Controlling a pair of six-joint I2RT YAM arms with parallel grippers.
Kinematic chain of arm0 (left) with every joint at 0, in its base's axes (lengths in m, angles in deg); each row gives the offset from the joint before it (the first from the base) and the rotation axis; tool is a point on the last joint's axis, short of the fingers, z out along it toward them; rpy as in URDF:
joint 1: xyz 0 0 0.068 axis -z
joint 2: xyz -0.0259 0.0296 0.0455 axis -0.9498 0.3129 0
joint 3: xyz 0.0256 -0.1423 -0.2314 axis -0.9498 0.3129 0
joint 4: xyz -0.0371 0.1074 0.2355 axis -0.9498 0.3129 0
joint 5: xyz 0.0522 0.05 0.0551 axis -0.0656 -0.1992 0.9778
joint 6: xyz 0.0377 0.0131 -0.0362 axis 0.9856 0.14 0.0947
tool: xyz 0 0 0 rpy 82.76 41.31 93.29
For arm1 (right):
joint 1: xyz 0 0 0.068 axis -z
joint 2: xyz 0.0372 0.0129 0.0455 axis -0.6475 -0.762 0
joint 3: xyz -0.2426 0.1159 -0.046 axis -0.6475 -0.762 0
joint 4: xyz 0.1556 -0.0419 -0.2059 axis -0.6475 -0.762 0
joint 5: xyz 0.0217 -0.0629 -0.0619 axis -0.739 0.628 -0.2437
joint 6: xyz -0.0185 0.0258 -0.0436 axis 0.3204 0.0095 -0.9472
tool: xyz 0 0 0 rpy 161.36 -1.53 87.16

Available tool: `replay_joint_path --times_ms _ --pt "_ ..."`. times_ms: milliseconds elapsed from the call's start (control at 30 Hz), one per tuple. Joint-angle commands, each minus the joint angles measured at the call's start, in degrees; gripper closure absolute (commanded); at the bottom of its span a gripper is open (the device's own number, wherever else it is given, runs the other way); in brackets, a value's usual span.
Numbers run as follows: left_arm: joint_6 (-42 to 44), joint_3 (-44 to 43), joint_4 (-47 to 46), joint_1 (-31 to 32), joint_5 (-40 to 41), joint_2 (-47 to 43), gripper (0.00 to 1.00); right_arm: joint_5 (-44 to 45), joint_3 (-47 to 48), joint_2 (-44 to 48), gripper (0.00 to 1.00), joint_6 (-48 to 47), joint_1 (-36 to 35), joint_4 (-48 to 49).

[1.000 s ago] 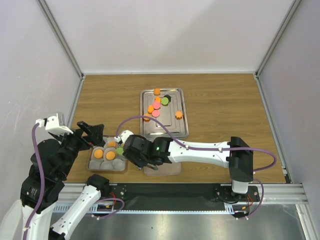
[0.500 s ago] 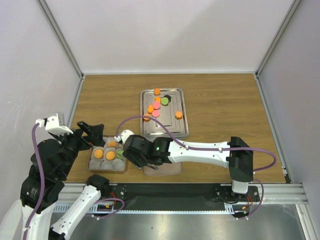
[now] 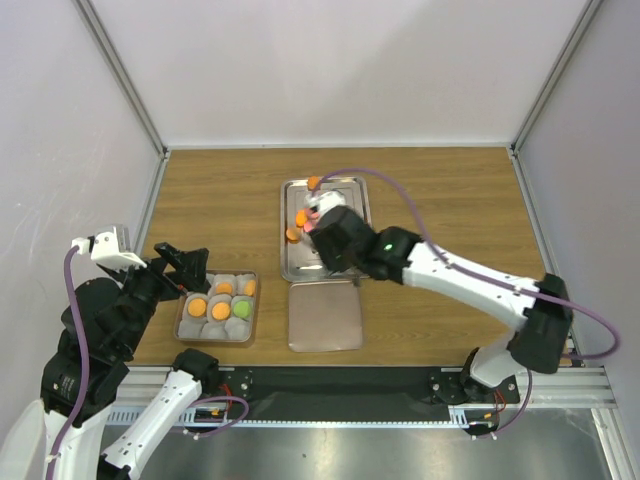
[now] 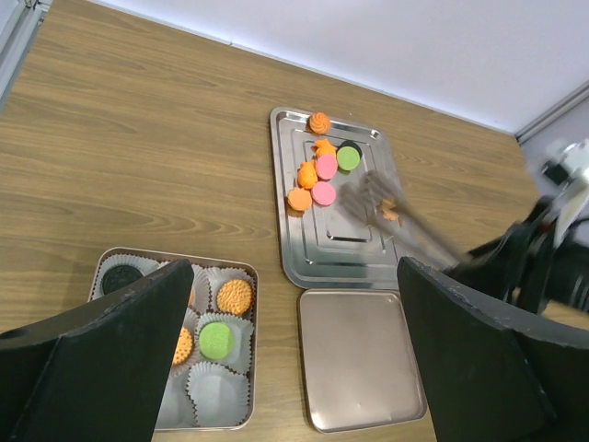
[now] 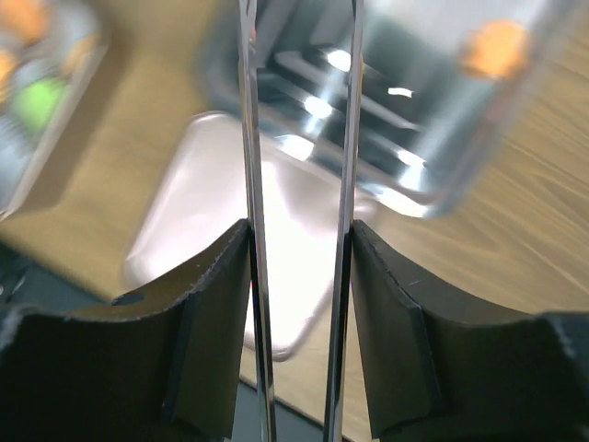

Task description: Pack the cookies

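Note:
Several cookies, orange, pink and green, lie at the far end of the steel tray; the left wrist view shows these cookies too. The small box holds orange ones and a green cookie in white paper cups. My right gripper hangs over the tray, part open on steel tongs whose two blades run between its jaws. The tongs' tips reach close to the pink cookies. My left gripper is open and holds nothing, raised above the box at the left.
The box's flat lid lies on the wood just in front of the tray. One orange cookie sits at the tray's left rim. White walls close in the table on three sides. The right wrist view is blurred by motion.
My right arm has swung away from the box, back over the steel tray, carrying the tongs. The green cookie stays in the box. The left arm has not moved.

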Motion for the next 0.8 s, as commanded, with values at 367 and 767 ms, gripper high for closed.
replay_joint_path --times_ms 367,767 --pt "1.87 0.14 -3.4 0.26 -2.42 0.83 0.0 -2.6 -14.07 6.6 0.51 2.46 17.72 3.73" --pt "2.58 0.49 -3.13 0.26 -1.54 0.48 0.0 -3.13 -14.42 2.56 0.51 2.38 20.1 4.79"
